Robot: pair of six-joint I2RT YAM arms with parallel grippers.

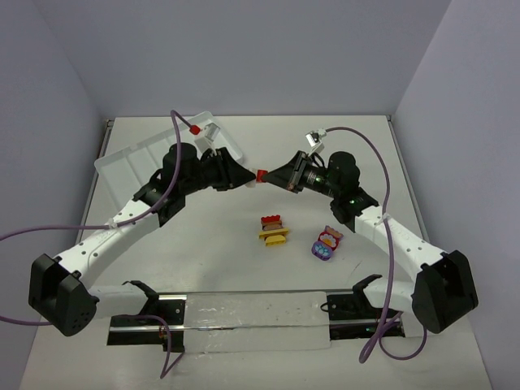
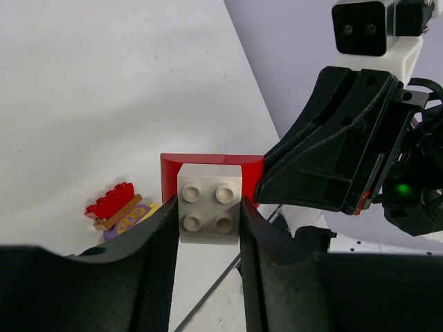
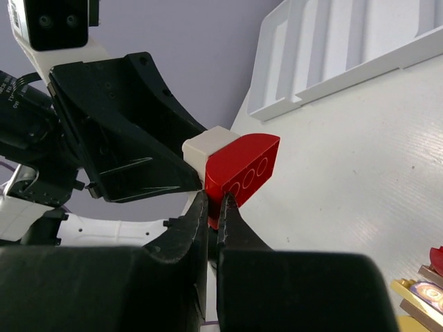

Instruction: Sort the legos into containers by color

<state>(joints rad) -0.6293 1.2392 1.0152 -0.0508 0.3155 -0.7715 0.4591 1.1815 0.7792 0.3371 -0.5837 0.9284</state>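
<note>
A white brick (image 2: 210, 205) joined to a red arch brick (image 2: 211, 163) hangs in the air between my two grippers, above the table's middle (image 1: 261, 175). My left gripper (image 2: 208, 214) is shut on the white brick (image 3: 205, 147). My right gripper (image 3: 213, 205) is shut on the red brick (image 3: 246, 169). A cluster of red, brown and yellow bricks (image 1: 274, 228) and a purple and pink cluster (image 1: 325, 243) lie on the table nearer to me. The white compartment tray (image 1: 130, 166) sits at the back left, behind the left arm.
The tray's ribbed wall (image 3: 346, 48) shows past the held bricks in the right wrist view. A metal rail with a clear plate (image 1: 252, 313) runs along the near edge between the arm bases. Purple cables loop beside both arms.
</note>
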